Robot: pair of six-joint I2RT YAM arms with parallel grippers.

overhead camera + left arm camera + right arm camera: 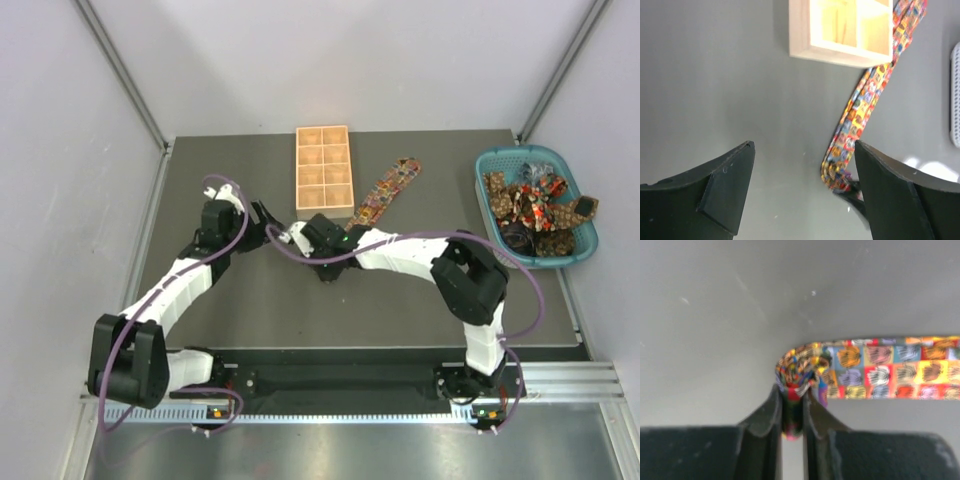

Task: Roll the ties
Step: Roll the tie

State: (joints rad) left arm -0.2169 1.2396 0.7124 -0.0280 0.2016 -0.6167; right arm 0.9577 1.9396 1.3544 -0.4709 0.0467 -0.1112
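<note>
The tie (pixel 385 192) slants away from the wooden tray's (pixel 840 54) near right corner, and its narrow end is wound into a small curl on the near side of the tray. My right gripper (pixel 792 407) is clamped on that curl. I worry the bite is thin. Turning it could pop the curl loose, or the trailing length could catch the tray corner. My left gripper (pixel 802 150) is spread wide and empty, the curl well below its fingers.
</note>
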